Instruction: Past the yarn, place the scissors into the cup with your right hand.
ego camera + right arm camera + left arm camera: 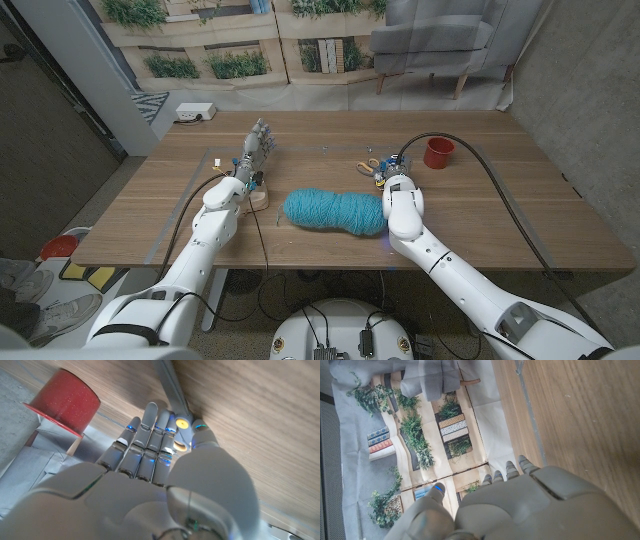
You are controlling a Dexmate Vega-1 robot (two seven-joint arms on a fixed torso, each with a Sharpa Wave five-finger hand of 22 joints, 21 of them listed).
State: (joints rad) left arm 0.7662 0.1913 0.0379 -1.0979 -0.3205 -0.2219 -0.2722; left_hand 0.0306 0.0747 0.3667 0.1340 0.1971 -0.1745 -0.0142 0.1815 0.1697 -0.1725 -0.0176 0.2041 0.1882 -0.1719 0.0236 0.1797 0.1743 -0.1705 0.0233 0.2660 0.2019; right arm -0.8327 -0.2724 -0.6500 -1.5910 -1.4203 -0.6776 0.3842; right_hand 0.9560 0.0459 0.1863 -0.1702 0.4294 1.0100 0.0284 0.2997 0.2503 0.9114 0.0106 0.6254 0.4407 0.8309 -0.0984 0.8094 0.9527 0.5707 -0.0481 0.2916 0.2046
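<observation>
**Right hand on the scissors, past the yarn**

The right hand is at the far side of the teal yarn, reaching away from the robot. In the right wrist view its fingers lie close together, extended over the scissors, with the yellow-orange handle loops showing between the fingers and thumb. The thumb sits just beside the loops; whether the hand actually grips the scissors or merely rests on them cannot be told.

The scissors lie flat on the wooden table. Their grey blades run on beyond the fingertips, so the long axis follows the line of the hand, handles under the fingers and tips pointing away from the wrist. In the head view the handles show just left of the hand.

The red cup stands upright to the right of the hand, slightly farther back, apart from it.

The left hand is well to the left, fingers raised and slightly apart, holding nothing. A white power strip lies at the far left corner.
</observation>
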